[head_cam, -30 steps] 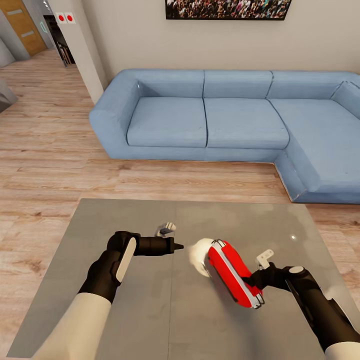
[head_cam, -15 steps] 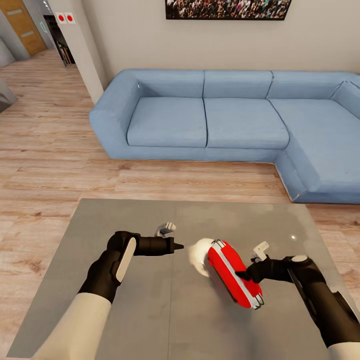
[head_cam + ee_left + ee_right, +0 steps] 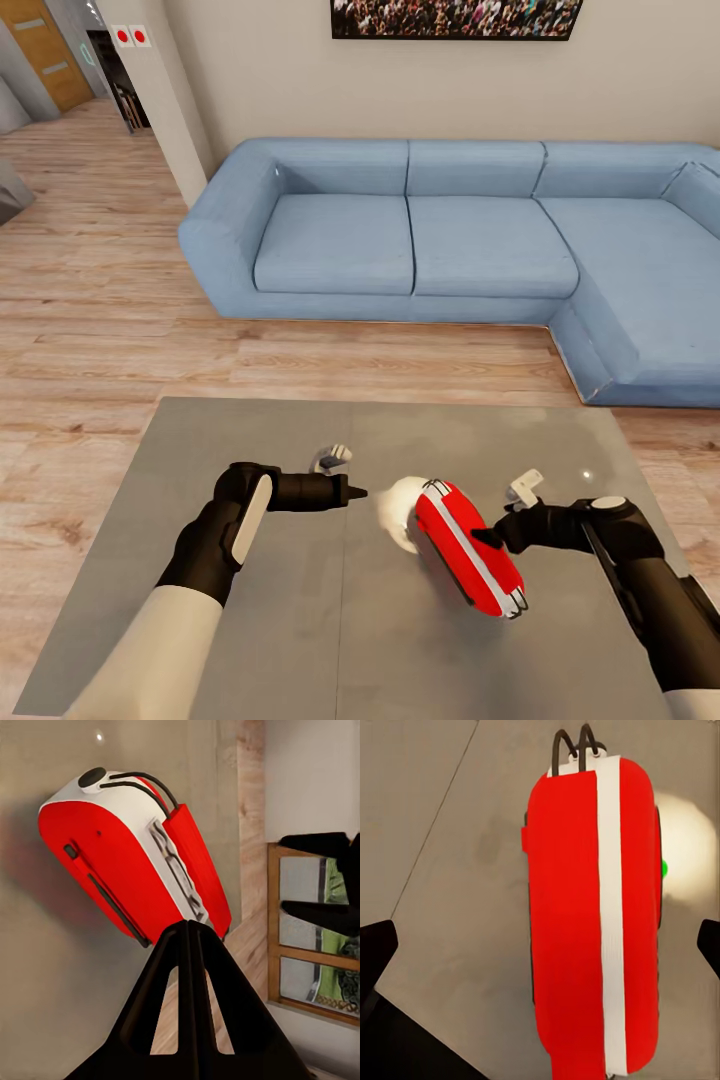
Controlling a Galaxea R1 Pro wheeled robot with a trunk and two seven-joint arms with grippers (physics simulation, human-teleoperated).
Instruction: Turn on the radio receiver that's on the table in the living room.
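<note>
The small bright red, rounded-oblong radio receiver with a white-silver band round its edge stands on edge on the low table's glossy grey-taupe top, in front of the light blue L-shaped sofa. The right wrist view adds a small green spot on the radio's far face. There the black fingertips stand wide apart at the frame's two edges, the radio between them, untouched. In the head view the right gripper is just beside it. The left gripper has its fingers pressed together, holding nothing, tips pointed at the radio but apart from it. The head view shows this gripper to the radio's left.
</note>
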